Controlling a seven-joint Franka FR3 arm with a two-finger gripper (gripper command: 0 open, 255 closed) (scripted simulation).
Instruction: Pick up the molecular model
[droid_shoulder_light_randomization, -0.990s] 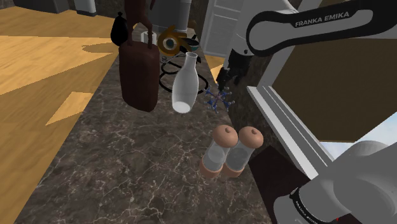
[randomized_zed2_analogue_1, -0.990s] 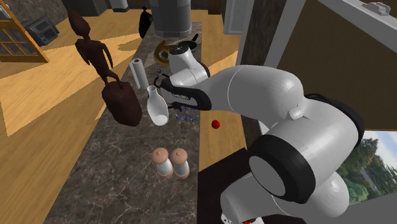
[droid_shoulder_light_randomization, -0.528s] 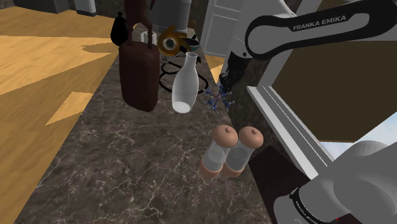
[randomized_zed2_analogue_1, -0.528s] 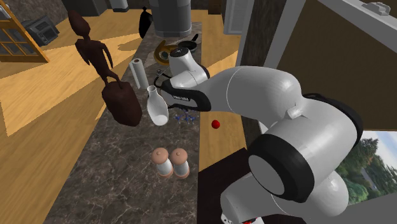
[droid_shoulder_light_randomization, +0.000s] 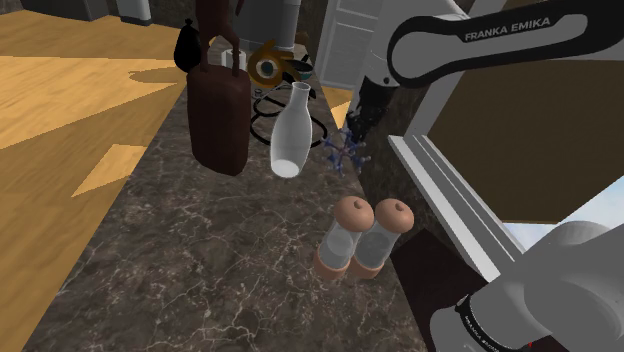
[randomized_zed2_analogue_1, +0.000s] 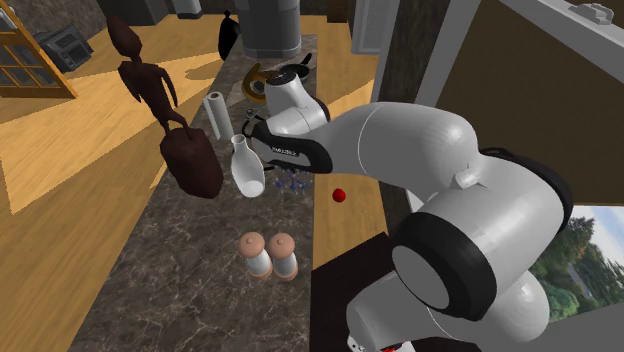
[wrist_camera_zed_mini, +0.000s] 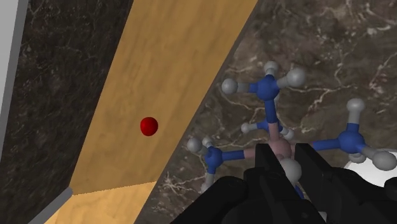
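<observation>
The molecular model, made of blue and grey balls on rods around a pink centre, sits near the edge of the dark marble counter. My black gripper comes down from above and is shut on the model's middle, a grey ball showing between the fingers. In the shoulder view the model hangs just under the gripper, to the right of a white bottle. The second exterior view shows the model beneath the white forearm.
A dark brown figurine stands left of the bottle. Two shakers stand nearer the camera. A red ball lies on the wooden floor beyond the counter's edge. A white roll and black wire loops lie farther back.
The hand dipped down onto the model and has come up slightly. The model now sits a little higher in the shoulder view.
</observation>
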